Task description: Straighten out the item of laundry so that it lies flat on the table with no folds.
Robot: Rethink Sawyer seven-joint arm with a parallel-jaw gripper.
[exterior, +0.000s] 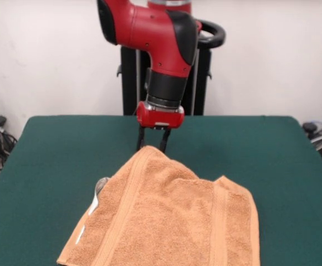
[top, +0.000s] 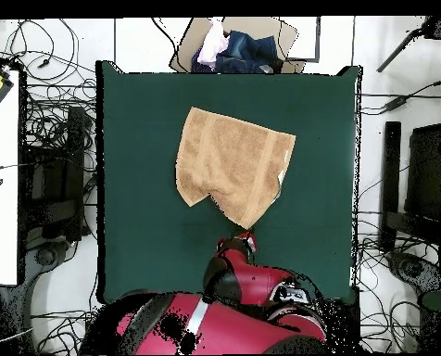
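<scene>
The orange-tan towel [exterior: 172, 221] lies on the near half of the dark green table [exterior: 260, 149]. Its far corner is drawn up into a peak, with a fold running along the far right side. A small white tag [exterior: 93, 205] shows on its left edge. My gripper [exterior: 152, 148] hangs at a slight tilt over that peak and is open at the towel's corner; the cloth hides its tips. In the overhead view the towel [top: 229, 158] sits in the upper middle of the table [top: 136, 213], with one corner pulled to a point at the gripper [top: 244, 234].
The black pedestal [exterior: 130, 83] stands behind the table's far edge. An open box of clothes [top: 238, 46] sits beyond the table's top edge in the overhead view. Cables and a white bench [top: 2, 167] lie to the sides.
</scene>
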